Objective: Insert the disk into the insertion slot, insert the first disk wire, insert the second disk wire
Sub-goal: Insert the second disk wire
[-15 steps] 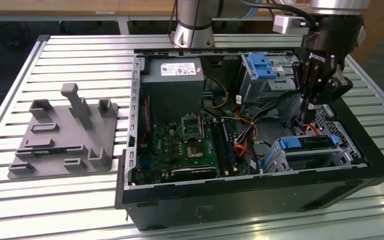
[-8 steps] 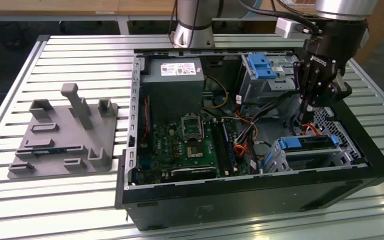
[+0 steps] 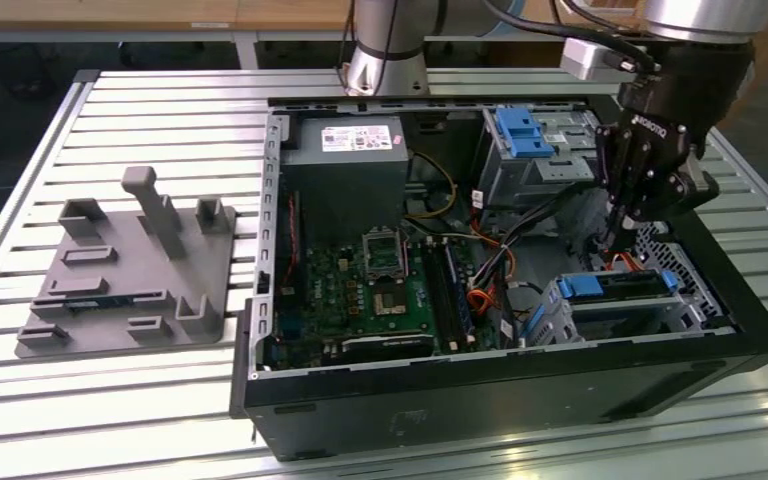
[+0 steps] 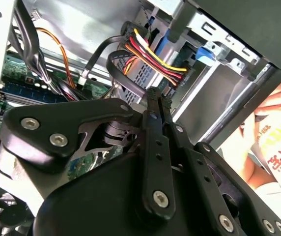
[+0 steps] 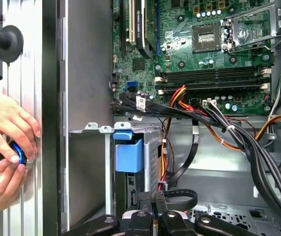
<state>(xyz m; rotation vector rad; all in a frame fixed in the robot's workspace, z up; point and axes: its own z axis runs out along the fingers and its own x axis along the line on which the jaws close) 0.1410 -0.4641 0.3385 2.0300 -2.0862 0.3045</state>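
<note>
Open computer case (image 3: 491, 380) sits on a ribbed aluminium tabletop (image 3: 157, 100), motherboard (image 3: 371, 290) exposed; a grey 3D-printed fixture (image 3: 131, 270) lies on the slats toward the exterior view's left. Wooden furniture edges run along the far side of the room. The disk (image 3: 618, 288) with its blue carrier sits in the insertion slot (image 3: 664, 315) at the case's corner on the exterior view's right. The pincer (image 3: 614, 243) hangs just above that cage, fingers (image 4: 156, 105) pressed narrow together, close by a red-yellow-black wire bundle (image 4: 153, 59). A person's hands (image 5: 5, 147) rest outside the case wall.
</note>
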